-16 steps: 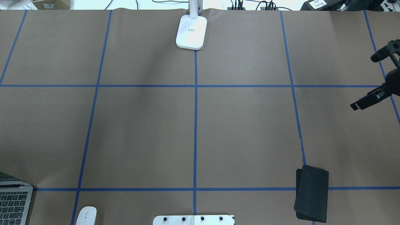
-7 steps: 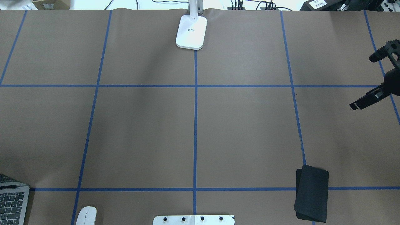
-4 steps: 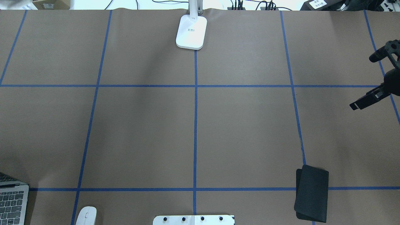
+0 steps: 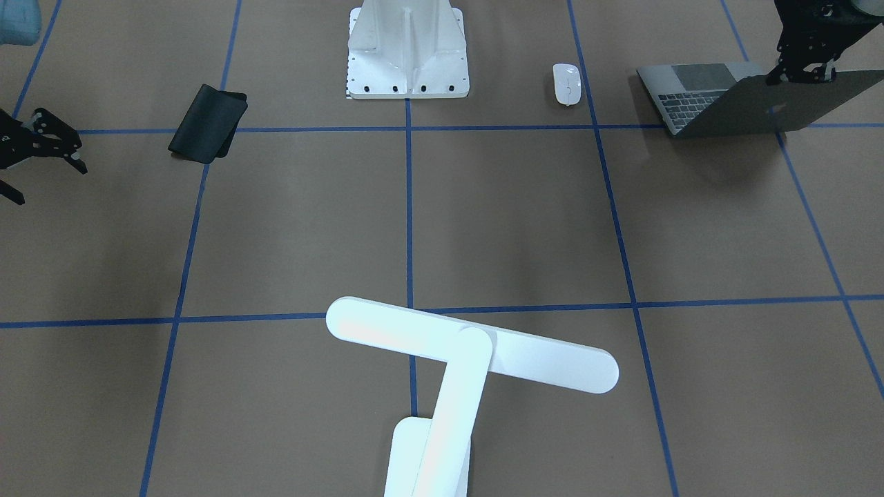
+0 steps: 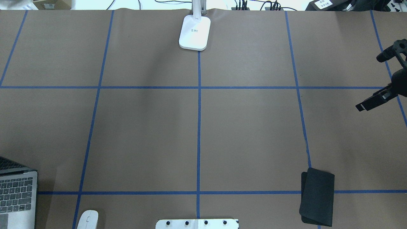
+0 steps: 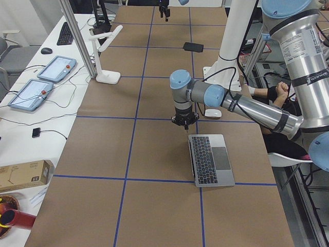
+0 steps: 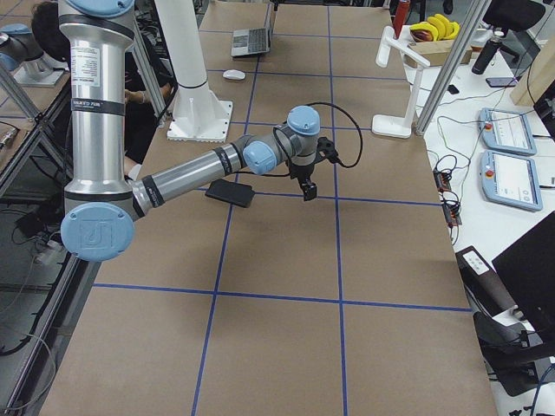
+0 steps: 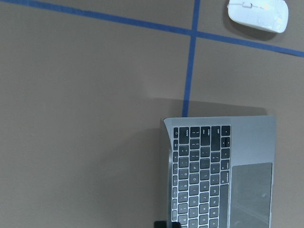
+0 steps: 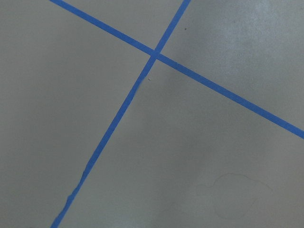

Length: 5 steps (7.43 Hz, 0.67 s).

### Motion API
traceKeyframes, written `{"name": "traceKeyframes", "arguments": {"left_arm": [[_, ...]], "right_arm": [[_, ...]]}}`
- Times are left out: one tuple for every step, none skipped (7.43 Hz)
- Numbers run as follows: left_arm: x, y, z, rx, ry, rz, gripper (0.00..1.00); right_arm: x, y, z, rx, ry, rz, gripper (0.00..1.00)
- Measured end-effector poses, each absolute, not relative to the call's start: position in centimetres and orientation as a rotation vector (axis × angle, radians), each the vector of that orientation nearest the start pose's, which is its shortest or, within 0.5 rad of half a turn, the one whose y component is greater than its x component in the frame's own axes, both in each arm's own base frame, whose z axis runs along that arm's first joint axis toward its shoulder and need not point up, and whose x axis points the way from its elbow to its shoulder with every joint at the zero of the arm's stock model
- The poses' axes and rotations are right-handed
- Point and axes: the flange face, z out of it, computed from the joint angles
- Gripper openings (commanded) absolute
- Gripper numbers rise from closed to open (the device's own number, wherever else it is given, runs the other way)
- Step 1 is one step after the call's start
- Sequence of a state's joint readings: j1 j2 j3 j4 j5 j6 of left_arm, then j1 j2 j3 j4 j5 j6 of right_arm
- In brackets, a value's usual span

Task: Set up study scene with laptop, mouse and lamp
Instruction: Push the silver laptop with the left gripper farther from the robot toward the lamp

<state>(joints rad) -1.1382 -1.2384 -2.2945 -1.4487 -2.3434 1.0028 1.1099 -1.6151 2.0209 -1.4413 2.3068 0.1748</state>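
Left pincer [image 4: 798, 77] at top edge of laptop [image 4: 760, 114] lid; clenched. Right pincer [image 5: 369, 83] released, idle. Laptop prob. heavy, stiff, w/ delicate hinge: grip base edge.

We are seeing a matt metal laptop [image 5: 17, 197], a glossy plastic mouse [image 4: 567, 83], a smooth white lamp [image 4: 545, 360], a matt black pad [image 5: 317, 197] and matt brown paper [image 5: 143, 133] underneath.

laptop [image 5: 17, 197]: 1 | mouse [image 5: 88, 219]: 2 | lamp [image 4: 469, 352]: 1 | black pad [image 5: 317, 196]: 1 | white pedestal [image 4: 407, 48]: 1 | left gripper [image 4: 800, 76] + right gripper [image 7: 308, 191]: 2 | tablets [image 6: 56, 68]: 2 | black keyboard [image 6: 65, 33]: 1 | cardboard box [image 6: 23, 175]: 1
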Motion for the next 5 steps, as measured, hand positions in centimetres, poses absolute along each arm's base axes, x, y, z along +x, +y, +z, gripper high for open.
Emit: {"name": "traceKeyframes", "arguments": {"left_arm": [[8.6,-34.5,44.6,0.541,0.719,1.456,0.08],[8.9,-35.7,43.4,0.575,0.705,1.462,0.08],[9.4,-37.1,42.0,0.603,0.695,1.467,0.08],[10.2,-39.1,40.2,0.625,0.681,1.473,0.08],[11.1,-41.1,37.6,0.644,0.664,1.48,0.08]], "right_arm": [[-14.4,-44.6,44.3,0.268,-0.848,-0.457,1.0],[-14.2,-44.7,44.1,0.269,-0.848,-0.444,1.0],[-14.1,-44.9,44.1,0.266,-0.848,-0.427,1.0],[-13.7,-45.0,44.1,0.266,-0.848,-0.41,1.0],[-13.3,-45.2,44.1,0.265,-0.846,-0.394,1.0]]}}
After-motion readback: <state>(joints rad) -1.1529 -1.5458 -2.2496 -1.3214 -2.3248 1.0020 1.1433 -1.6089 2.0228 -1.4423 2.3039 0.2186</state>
